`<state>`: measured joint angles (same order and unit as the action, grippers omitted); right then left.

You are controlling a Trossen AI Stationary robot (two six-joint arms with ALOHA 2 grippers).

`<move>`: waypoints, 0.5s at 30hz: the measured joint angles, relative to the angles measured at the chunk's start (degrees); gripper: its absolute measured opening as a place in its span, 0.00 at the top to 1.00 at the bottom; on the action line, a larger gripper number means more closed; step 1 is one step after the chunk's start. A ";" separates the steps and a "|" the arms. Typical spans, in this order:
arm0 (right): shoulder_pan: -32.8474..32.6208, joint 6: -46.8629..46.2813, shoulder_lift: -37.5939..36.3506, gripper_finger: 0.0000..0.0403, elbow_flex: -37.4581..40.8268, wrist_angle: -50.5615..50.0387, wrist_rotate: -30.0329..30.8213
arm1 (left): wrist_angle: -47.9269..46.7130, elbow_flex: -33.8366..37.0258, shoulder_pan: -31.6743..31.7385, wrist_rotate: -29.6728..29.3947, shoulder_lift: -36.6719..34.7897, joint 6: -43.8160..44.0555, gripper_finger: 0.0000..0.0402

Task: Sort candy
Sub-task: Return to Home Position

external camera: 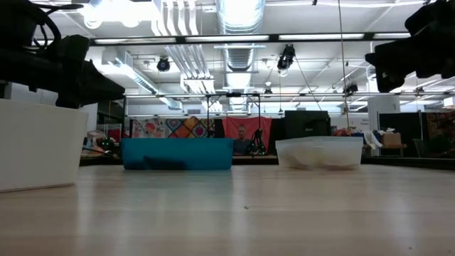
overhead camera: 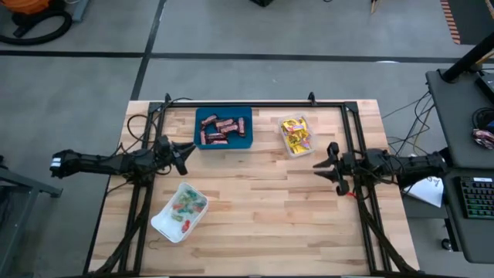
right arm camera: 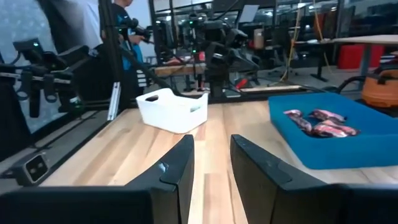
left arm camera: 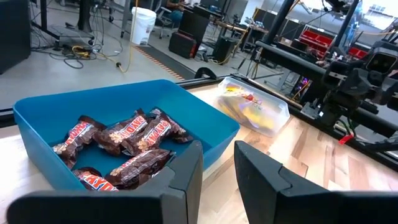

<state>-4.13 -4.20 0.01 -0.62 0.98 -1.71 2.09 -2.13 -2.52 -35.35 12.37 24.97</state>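
Note:
Brown-red mini bars [overhead camera: 222,130] lie in a blue tray [overhead camera: 199,116] toward the table's far edge. Yellow packets [overhead camera: 296,134] fill a clear tray [overhead camera: 287,151] to its right. Pastel sweets [overhead camera: 185,205] sit in a white tray [overhead camera: 164,225] near the table's left front. My left gripper [overhead camera: 185,152] hovers open and empty just left of and nearer than the blue tray; its wrist view shows the bars [left arm camera: 124,140] ahead of the fingers [left arm camera: 217,149]. My right gripper [overhead camera: 323,166] hangs open and empty at the table's right side, near the clear tray.
Bare wooden tabletop [overhead camera: 270,208] stretches between the two arms and toward the near edge. Black frame rails [overhead camera: 355,131] run along both sides and the far edge. In the low view the white tray [external camera: 35,142], blue tray [external camera: 178,153] and clear tray [external camera: 320,151] stand on the table.

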 joint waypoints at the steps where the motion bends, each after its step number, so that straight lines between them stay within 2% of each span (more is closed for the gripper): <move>1: 0.26 0.10 0.00 0.76 0.02 0.12 0.08 | 0.06 0.00 0.00 0.02 0.03 0.00 0.81; 15: 1.17 0.29 0.48 0.76 0.02 0.81 0.83 | 0.02 0.00 0.00 0.00 0.10 0.00 0.81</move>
<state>-2.96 -3.90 0.49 -0.60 1.80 -0.87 2.11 -2.13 -2.52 -35.35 12.47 24.97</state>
